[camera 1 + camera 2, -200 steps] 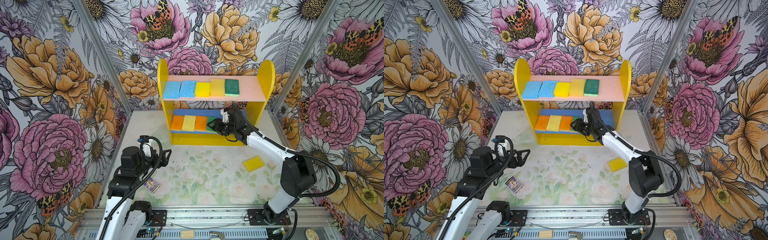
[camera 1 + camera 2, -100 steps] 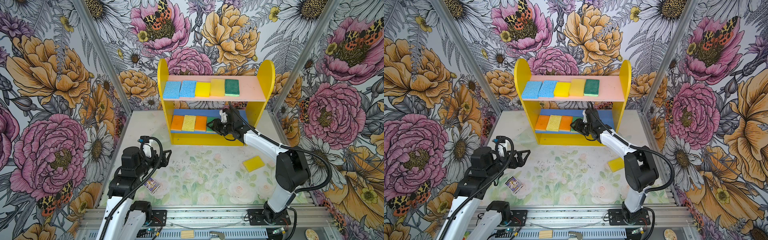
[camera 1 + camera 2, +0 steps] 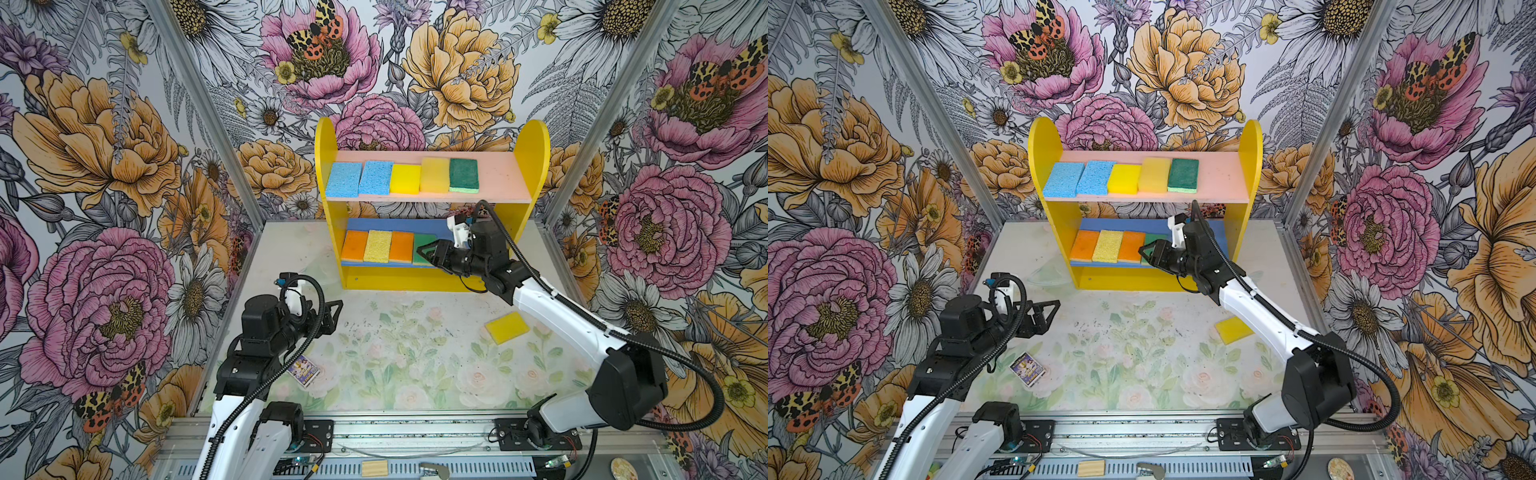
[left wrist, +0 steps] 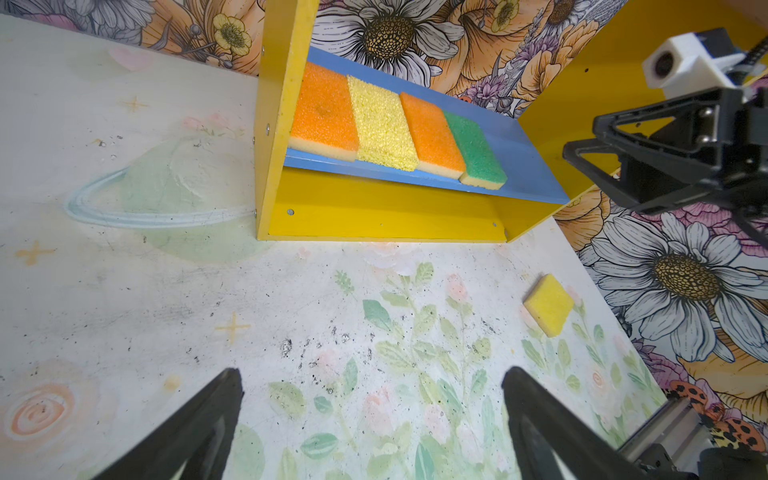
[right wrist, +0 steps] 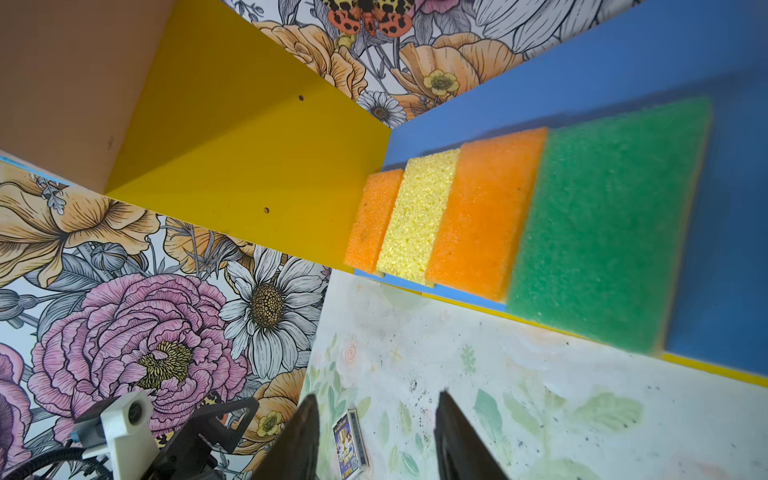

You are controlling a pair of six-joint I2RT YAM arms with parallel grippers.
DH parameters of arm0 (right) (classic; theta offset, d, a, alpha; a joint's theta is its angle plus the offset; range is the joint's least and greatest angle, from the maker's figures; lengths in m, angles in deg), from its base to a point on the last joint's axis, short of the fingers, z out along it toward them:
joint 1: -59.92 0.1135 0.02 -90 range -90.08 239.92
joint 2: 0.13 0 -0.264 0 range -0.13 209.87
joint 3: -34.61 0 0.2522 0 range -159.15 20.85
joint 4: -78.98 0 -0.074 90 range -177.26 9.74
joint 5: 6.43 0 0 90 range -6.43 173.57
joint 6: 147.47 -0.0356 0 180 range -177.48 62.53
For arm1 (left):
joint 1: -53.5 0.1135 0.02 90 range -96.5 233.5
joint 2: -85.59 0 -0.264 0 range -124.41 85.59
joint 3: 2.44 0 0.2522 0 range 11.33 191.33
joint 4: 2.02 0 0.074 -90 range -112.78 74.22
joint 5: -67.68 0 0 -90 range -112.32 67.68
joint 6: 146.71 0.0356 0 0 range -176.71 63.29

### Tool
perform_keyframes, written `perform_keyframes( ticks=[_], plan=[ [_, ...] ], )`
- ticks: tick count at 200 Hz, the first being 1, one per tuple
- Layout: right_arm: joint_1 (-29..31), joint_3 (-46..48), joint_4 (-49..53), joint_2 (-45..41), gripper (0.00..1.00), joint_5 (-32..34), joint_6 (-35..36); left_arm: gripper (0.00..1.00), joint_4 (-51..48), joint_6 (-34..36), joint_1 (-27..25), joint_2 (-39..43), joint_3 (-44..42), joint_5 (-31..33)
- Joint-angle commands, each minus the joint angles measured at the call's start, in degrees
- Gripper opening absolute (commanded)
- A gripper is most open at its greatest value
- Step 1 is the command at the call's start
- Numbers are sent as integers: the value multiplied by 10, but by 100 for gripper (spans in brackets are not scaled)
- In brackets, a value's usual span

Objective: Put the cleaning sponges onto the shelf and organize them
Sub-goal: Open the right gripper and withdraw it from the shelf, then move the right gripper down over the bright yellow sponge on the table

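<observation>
**Nine sponges shelved, one left on the desk**

The shelf carries five cleaning sponges in a row on its pink board. Four more sit side by side on its blue board, the green sponge last in that row. The tenth, a yellow sponge, lies flat on the desk, well apart from the shelf. The right gripper hovers at the front edge of the blue board, near the green sponge but apart from it. Its jaws stand parted and grasp nothing. The left gripper hangs over the desk, jaws spread wide, likewise empty. By its look, the yellow sponge is light, soft and compressible, unlikely to slip or break; a hard pinch would merely squash it. The likely hold is from above, across its two long edges near the middle. That would keep it level for sliding onto the bare blue board beside the green sponge.
</observation>
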Motion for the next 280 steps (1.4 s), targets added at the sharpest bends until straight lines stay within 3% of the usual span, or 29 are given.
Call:
perform_keyframes(
  ticks=[1,26,45,73,107,137,189,280],
  plan=[
    [-4,70,67,-60,47,56,-18,99,7,9,-2,7,-4,1],
    [-7,101,241,-131,51,170,2,99,12,9,-4,6,-6,-11],
    [-19,89,384,-148,60,262,27,99,15,8,-5,6,-7,-19],
    [-33,97,462,-148,68,337,44,99,19,5,-10,1,-9,-31],
    [-46,108,468,-73,72,346,58,99,35,-9,-40,-30,-13,-80],
    [-51,106,466,1,73,360,69,99,36,-37,-107,-96,1,-113],
    [-62,97,433,62,73,378,85,99,58,-76,-247,-141,22,-28],
    [-94,114,342,138,61,350,110,99,70,-116,-263,-103,-11,3]
  ],
)
